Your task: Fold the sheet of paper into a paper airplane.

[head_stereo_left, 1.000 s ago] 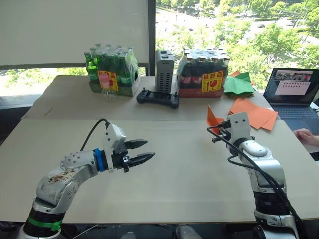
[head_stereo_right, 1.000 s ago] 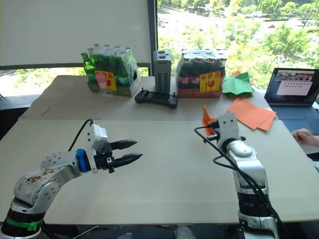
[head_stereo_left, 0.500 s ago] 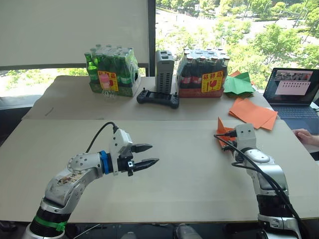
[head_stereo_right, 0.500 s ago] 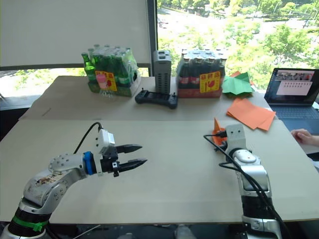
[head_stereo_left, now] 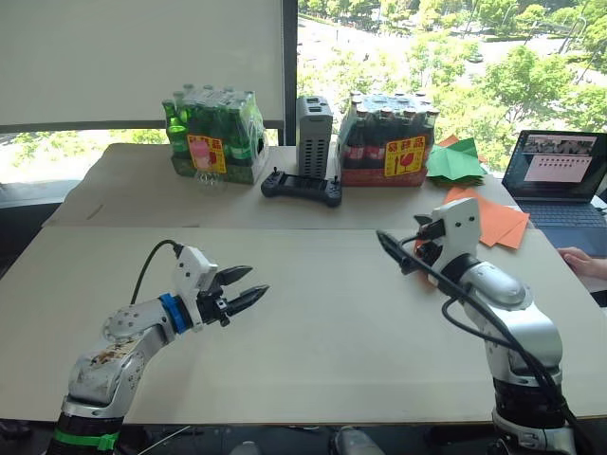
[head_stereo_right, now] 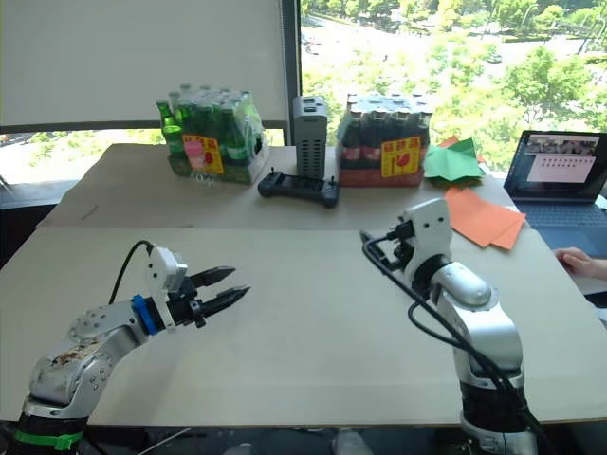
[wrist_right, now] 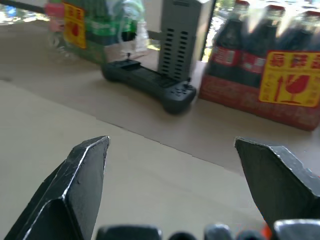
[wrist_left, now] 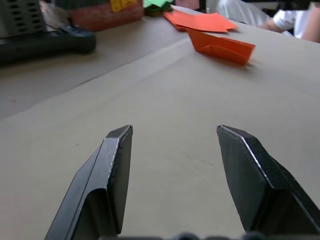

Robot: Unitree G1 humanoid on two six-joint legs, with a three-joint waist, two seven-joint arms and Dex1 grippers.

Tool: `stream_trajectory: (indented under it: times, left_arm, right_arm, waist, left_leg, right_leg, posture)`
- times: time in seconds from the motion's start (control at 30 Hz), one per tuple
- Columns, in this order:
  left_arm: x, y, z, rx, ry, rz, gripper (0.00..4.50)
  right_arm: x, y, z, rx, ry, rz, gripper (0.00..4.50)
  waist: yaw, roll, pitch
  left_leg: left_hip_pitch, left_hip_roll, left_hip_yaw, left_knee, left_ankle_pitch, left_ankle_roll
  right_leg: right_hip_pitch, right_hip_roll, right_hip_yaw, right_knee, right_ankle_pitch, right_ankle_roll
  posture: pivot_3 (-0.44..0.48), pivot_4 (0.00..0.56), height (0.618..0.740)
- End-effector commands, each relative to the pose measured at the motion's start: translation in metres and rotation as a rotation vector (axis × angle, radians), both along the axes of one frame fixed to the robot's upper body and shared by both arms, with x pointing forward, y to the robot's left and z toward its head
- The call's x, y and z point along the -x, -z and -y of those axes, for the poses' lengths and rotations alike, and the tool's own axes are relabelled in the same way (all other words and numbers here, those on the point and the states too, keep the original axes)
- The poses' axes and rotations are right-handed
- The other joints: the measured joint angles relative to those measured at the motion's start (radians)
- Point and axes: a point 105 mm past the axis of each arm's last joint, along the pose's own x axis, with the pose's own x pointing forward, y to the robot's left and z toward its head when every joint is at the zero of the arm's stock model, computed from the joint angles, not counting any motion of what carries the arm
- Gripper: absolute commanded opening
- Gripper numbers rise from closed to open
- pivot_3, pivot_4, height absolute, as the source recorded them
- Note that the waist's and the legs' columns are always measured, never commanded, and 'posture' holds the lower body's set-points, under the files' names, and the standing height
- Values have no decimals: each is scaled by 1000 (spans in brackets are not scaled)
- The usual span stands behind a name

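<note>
Between the two black fingers of the left gripper (head_stereo_left: 256, 281) a wide gap is seen, and nothing is held in it. It is kept just above the table (head_stereo_left: 313, 341), on the robot's left side, and it is pointed across the table toward the robot's right.

Far ahead along that line, the paper airplane (wrist_left: 220, 46) is found standing up on the table. It is an orange folded wedge. As seen from the left wrist, its long side is laid across the way the left gripper is pointed, not along it. Just behind it the stack of orange sheets (wrist_left: 200, 20) is seen.

The right gripper (wrist_right: 170, 144) is also spread wide, with nothing between its fingers. It is raised above the table and turned toward the bottles at the back. A small bit of orange is seen right at its base, so the airplane is judged to lie just under and beside it.

The right arm is by far the nearer one. For a pick-up, it would need to be tipped down.
</note>
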Motion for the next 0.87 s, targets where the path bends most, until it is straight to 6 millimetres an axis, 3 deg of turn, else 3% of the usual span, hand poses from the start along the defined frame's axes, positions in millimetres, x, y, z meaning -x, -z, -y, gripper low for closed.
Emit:
stream_trajectory:
  times: [0.03,0.13,0.23,0.87]
  left_arm:
    - [-5,-1,-26,-2,-129,46,2820]
    - [-5,6,-44,21,-216,38,2820]
    - [-3,10,-48,23,-236,32,2820]
    - [-3,16,-50,7,-226,45,2820]
  right_arm:
    - [21,12,-22,27,-161,1,4445]
    - [28,50,-22,90,-186,-72,4445]
    - [28,64,-17,75,-167,-81,4445]
    - [22,70,-12,77,-124,-60,4445]
  waist:
    - [2,0,0]
    - [1,0,0]
    - [1,0,0]
    - [0,0,0]
  left_leg:
    - [0,0,0,0,0,0]
    - [0,-1,0,0,0,0]
    - [0,-1,0,0,0,0]
    - [1,0,0,0,0,-1]
  right_leg:
    - [0,0,0,0,0,0]
    - [0,-1,0,0,0,0]
    - [0,-1,0,0,0,0]
    - [1,0,0,1,0,0]
  posture:
    - [0,150,733]
    - [0,150,733]
    - [0,150,733]
    - [0,150,733]
